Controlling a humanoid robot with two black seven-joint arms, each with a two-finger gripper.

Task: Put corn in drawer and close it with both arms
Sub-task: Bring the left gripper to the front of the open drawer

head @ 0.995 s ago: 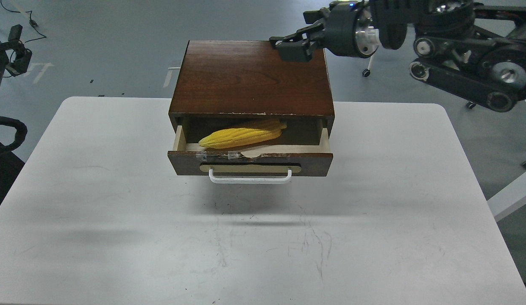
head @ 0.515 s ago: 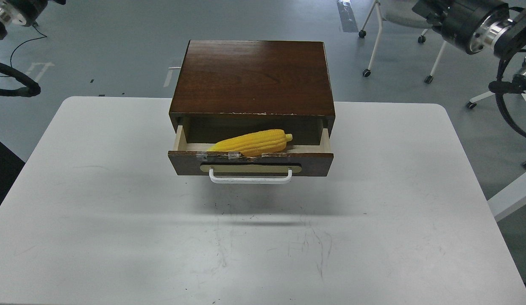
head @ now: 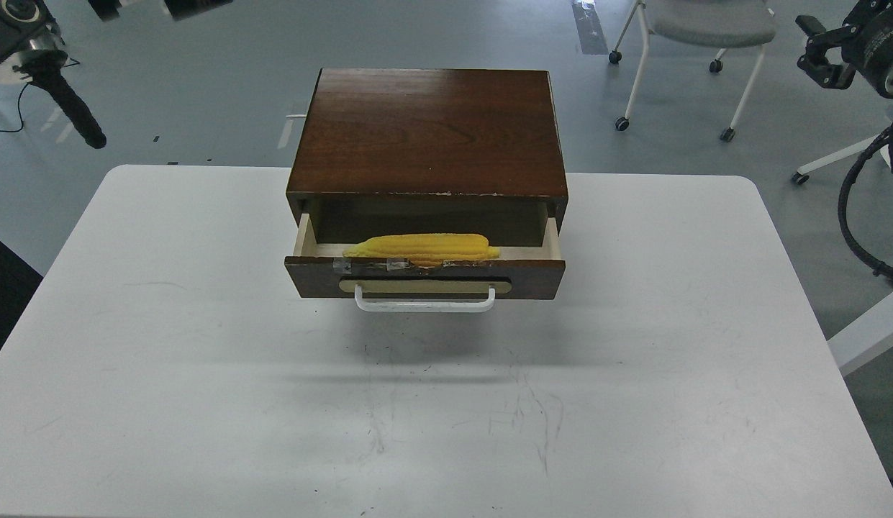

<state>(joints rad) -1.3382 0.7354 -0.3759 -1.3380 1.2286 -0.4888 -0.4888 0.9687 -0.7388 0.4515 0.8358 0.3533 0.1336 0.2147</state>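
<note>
Yellow corn [head: 422,247] lies against the open drawer [head: 424,277] front; right gripper [head: 820,54] far aside, jaws indistinct; left unseen.

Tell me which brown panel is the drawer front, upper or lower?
The lower one: the drawer front carries the white handle and stands pulled out, with the corn behind it. The upper edge is just the cabinet top.
</note>
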